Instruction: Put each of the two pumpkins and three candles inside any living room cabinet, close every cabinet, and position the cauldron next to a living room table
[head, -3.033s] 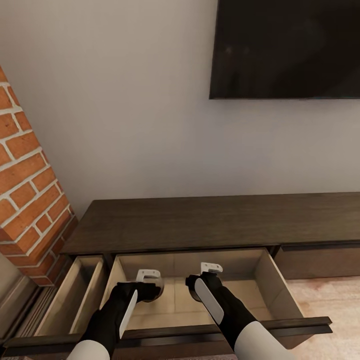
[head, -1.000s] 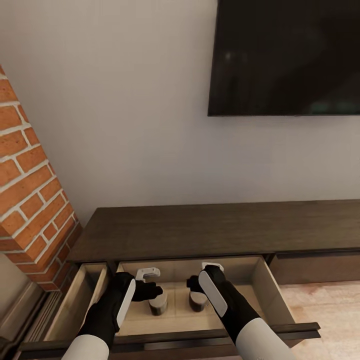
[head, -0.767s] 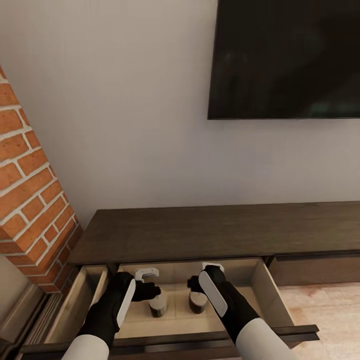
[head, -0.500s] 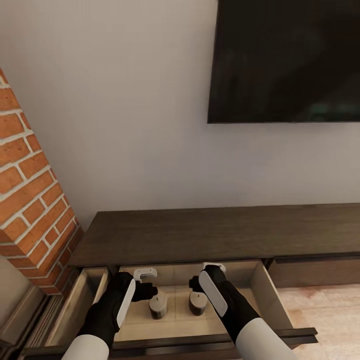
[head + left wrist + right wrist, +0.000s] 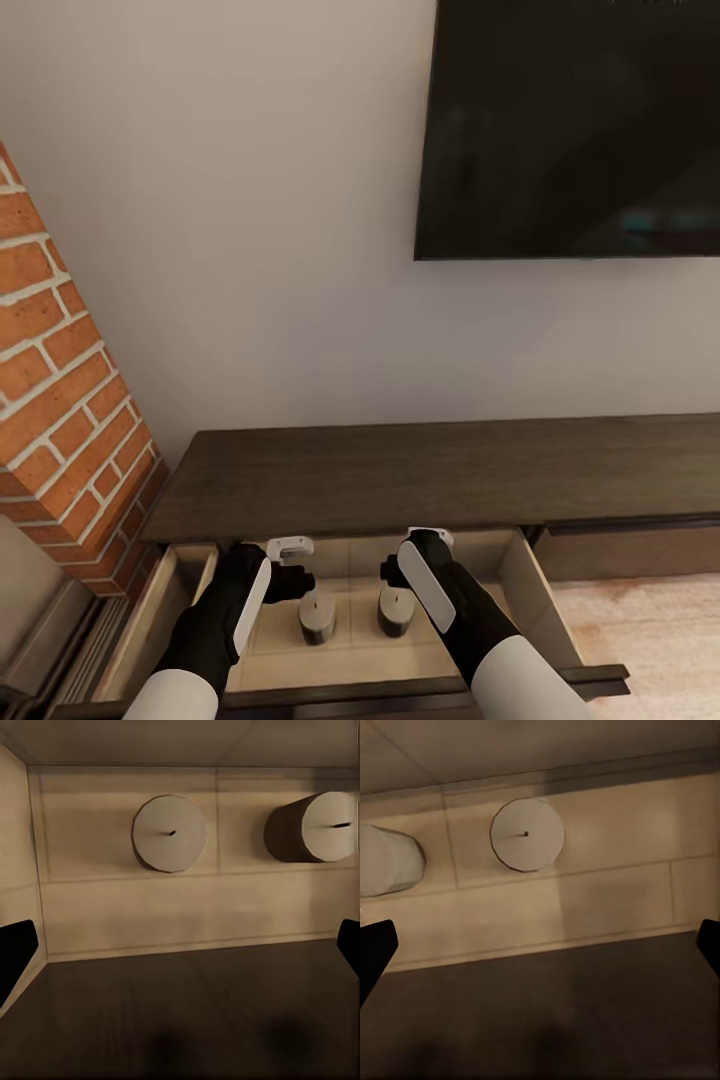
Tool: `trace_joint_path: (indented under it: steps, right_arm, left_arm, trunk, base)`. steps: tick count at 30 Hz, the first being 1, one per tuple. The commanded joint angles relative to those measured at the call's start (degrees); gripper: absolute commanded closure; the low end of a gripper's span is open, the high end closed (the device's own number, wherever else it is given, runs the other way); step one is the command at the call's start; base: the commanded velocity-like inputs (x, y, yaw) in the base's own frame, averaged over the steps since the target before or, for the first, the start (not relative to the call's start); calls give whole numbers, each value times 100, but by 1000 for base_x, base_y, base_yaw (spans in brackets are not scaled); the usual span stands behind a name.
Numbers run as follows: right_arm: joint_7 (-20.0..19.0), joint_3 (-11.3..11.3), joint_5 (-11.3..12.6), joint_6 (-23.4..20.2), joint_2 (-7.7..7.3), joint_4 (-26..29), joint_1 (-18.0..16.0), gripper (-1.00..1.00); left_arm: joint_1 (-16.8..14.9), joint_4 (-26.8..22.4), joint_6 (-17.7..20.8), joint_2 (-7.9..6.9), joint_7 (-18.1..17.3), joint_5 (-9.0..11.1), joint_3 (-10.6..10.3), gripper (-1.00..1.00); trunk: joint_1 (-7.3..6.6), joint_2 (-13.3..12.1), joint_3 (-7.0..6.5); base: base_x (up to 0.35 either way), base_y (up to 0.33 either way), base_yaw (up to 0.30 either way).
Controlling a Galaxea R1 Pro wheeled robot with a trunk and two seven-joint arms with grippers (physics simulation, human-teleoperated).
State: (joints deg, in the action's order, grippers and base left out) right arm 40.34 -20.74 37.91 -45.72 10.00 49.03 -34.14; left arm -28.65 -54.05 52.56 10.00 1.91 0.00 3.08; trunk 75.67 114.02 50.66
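Note:
The dark-brown cabinet [image 5: 430, 470] runs along the wall, with its left-end drawer [image 5: 527, 592] pulled open. Two beige-grey candles stand upright on the drawer floor, side by side: one [image 5: 317, 617] under my left gripper [image 5: 297, 581], the other [image 5: 393, 612] under my right gripper [image 5: 392, 571]. Both grippers hang open just above them, holding nothing. The left wrist view looks down on both candles [image 5: 169, 833] [image 5: 315, 827] between wide-apart fingertips [image 5: 15, 952]. In the right wrist view one candle [image 5: 526, 835] is centred and the other [image 5: 386, 860] sits at the edge. The pumpkins, cauldron and table are out of view.
A narrow side compartment of the same open drawer [image 5: 150, 625] is at the cabinet's left end, beside a red brick pillar [image 5: 60, 400]. A closed drawer front [image 5: 625, 552] lies to the right, above pale wood floor [image 5: 650, 630]. A dark TV [image 5: 575, 130] hangs on the wall.
Both grippers have let go of the candles and lifted off them; the candles now stand free in the drawer. The head camera has moved, so the whole scene sits lower in the picture.

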Motion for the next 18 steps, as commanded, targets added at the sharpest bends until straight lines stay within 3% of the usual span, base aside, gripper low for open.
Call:
trace_joint_path:
  steps: [1, 18]
  right_arm:
    - [0, 0, 1, -4, 0, -1, 2, -100]
    - [0, -9, 3, -21, 0, 2, 1, -100]
  left_arm:
    - [0, 0, 0, 0, -1, -2, 0, -100]
    - [0, 0, 0, 0, 2, -9, 0, -100]
  trunk:
    - [-23, -42, -18]
    - [-396, -723, -324]
  base:
    - [0, 0, 0]
    - [0, 0, 0]
